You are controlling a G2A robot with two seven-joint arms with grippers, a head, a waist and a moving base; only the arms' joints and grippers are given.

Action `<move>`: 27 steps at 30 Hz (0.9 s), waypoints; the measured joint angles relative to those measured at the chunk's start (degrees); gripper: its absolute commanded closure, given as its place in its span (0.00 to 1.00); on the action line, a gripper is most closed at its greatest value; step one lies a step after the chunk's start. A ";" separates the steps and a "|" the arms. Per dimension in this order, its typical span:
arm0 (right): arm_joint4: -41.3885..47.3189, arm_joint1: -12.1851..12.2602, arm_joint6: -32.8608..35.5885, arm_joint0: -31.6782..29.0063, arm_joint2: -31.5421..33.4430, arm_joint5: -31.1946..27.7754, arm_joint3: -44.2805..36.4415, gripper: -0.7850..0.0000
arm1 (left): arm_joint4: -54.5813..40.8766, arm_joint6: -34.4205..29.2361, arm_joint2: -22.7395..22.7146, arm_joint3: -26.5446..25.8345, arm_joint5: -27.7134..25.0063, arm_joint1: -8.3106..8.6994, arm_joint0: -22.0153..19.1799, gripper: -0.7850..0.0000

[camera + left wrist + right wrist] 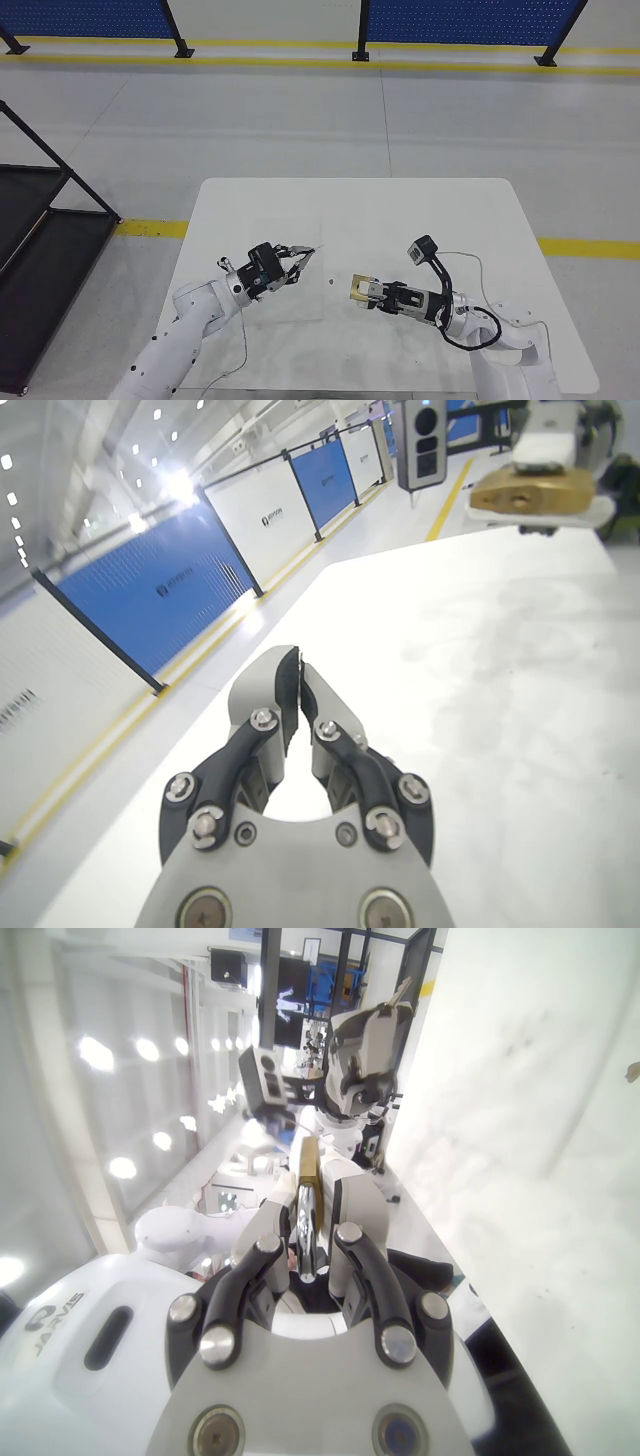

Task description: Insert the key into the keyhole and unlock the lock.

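Key [314, 250] hard to make out: from the top it's just a thin sliver past the left gripper [303, 254] tips. In left wrist view it's nearly all hidden btwn the ribbed pads [289, 680], w/ only a thin edge showing at the tips. Right wrist view, farther off, shows a short tan blade sticking out of that gripper.

Padlock [360, 289]: brass body partly covered by the right gripper [372, 291] fingers. Chrome shackle [305, 1223] runs back btwn those fingers, its rounded far end visible in front of the gripper body. Small round mark [520, 503] on the brass face turned toward the left gripper is blurred; can't tell if it's the keyhole.

Left arm comes in from the table's [400, 220] near-left side, forearm angled inward. Its gripper is above the surface w/ tips aimed past the far side of the padlock and fingers clenched tight on the key.

Right arm comes in from the near-right side, forearm low and about level, gripper aimed back at the left one. Its fingers are clamped on the padlock, holding it up off the table.

Key tip and padlock are apart, not yet lined up, w/ a gap between them. A small dark speck [329, 283] lies on the table in that gap.
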 measured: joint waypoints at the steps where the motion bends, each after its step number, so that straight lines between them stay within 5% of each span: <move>1: 0.00 0.00 0.00 0.00 0.00 0.00 0.00 1.00 | 5.61 3.81 0.57 0.69 2.92 0.22 -0.18 1.00; 7: 0.00 0.00 0.00 0.00 0.00 0.00 0.00 1.00 | 19.41 14.63 1.70 3.31 13.29 0.74 -1.58 1.00; 20: -0.03 0.00 -0.04 0.00 -0.04 0.02 0.01 1.00 | 19.78 15.17 1.89 2.85 12.10 0.82 -2.18 1.00; 27: -0.47 0.97 4.36 4.40 -2.56 4.91 2.45 1.00 | 36.48 24.12 0.18 0.66 17.82 2.67 -4.20 1.00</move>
